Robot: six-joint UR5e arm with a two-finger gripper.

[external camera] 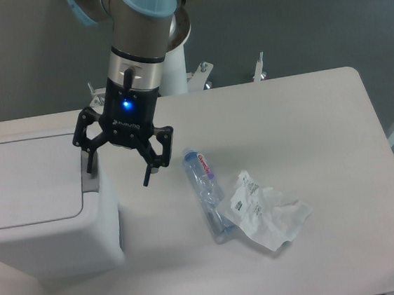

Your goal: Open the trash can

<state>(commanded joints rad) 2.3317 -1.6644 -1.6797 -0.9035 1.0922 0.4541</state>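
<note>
Camera view, left to right. Bin (33, 200) sits at the table's (306, 108) left edge, lid flat and closed. Grey latch (89, 178) on the lid's right rim, partly behind my left finger.

My gripper (117, 173) hangs over the bin's right edge, fingers spread wide, holding nothing. One fingertip (89, 167) is over the latch strip; the other (146, 179) is out past the bin wall, over bare table. Can't tell if the near tip touches the latch yet.

Right of me: bottle (205, 194) lying on its side, crumpled wrapper (267, 214) overlapping its lower end. Both well apart from the bin.

Risks as I judge them:
- Tip lands off the latch, on lid or rim: no release, bin may just shift.
- Outer finger scrapes down the bin wall if I descend straight.
- Sideways slip toward the bottle seems unlikely.
</note>
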